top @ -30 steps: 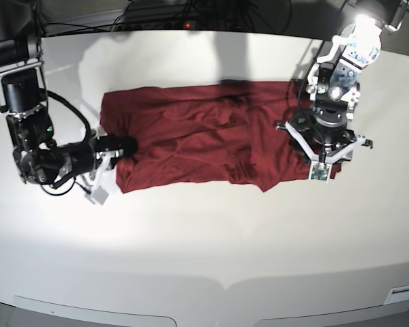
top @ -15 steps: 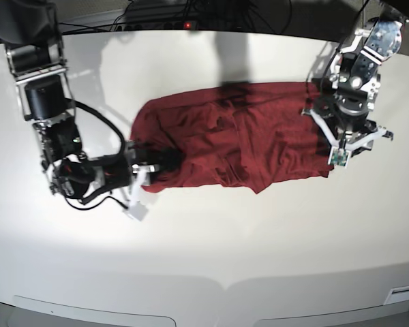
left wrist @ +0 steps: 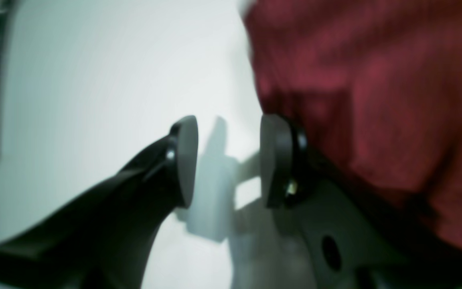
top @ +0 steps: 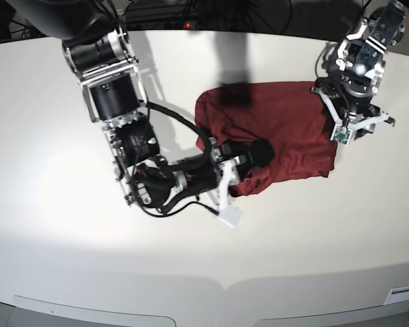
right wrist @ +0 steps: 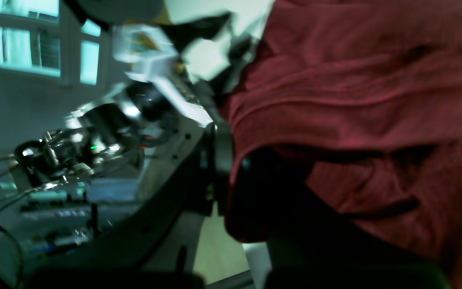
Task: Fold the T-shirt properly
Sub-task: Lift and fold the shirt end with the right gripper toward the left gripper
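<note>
The T-shirt [top: 293, 126] is a dark red bundle on the white table, right of centre in the base view. Its left part is doubled over toward the right. My right gripper [top: 259, 151] is shut on that folded-over fabric. In the right wrist view the cloth [right wrist: 355, 100] drapes over the dark fingers [right wrist: 221, 160] and hides their tips. My left gripper [top: 346, 112] hovers at the shirt's right edge. In the left wrist view the left gripper [left wrist: 227, 160] stands open over bare table, with nothing between its pads and the shirt [left wrist: 375, 100] just beside one finger.
The white table [top: 68, 204] stretches wide to the left and front of the shirt. Cables and a power strip [top: 184, 25] run along the back edge. The right arm [top: 123, 122] reaches across the table's middle from the back left.
My right gripper has dragged the shirt's left end far to the right, over the rest of the garment. The left arm has moved a little sideways at the shirt's right edge.
</note>
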Available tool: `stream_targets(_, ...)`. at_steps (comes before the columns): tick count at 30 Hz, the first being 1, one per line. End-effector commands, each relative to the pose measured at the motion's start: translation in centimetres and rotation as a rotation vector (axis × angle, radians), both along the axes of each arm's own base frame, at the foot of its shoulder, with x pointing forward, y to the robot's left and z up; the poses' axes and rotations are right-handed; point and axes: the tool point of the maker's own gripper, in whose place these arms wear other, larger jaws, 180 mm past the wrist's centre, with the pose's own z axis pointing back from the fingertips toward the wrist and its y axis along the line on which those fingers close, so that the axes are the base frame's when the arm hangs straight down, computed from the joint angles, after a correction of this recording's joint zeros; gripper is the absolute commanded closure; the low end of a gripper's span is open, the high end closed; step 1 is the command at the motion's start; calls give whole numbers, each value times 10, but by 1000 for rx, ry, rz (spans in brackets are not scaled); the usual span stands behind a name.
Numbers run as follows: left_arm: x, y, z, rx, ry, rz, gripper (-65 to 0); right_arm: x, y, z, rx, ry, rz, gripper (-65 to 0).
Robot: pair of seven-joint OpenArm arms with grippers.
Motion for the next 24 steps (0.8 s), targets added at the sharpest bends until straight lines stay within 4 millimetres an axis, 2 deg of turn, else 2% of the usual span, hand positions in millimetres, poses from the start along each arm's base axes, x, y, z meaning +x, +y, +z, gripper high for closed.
stream_targets(1, 3, 8, -3, 11, 10, 14, -244, 10, 10, 21, 46, -51, 3, 0)
stream_targets(4, 2, 18, -21, 30, 47, 44, -244, 5, 29, 25, 55, -60, 26, 0)
stream_targets(7, 6, 22, -27, 24, 65, 62, -244, 0, 49, 31, 65, -71, 49, 0)
stream_targets(11, 8, 9, -30, -18, 79, 23, -244, -5, 70, 36, 66, -89, 71, 0)
stream_targets(13, 8, 5, -31, -27, 77, 19, -244, -2, 70, 33, 50, -100, 58, 0)
stream_targets(16, 8, -3, -33, -45, 80, 17, -244, 5, 76, 39, 87, -119, 15, 0)
stream_targets(19, 7, -16, -36, -73, 90, -8, -244, 14, 79, 42, 108, -143, -37, 0)
stream_targets(24, 3, -63, -43, -180, 121, -68, -244, 21, 82, 48, 169, -146, -106, 0)
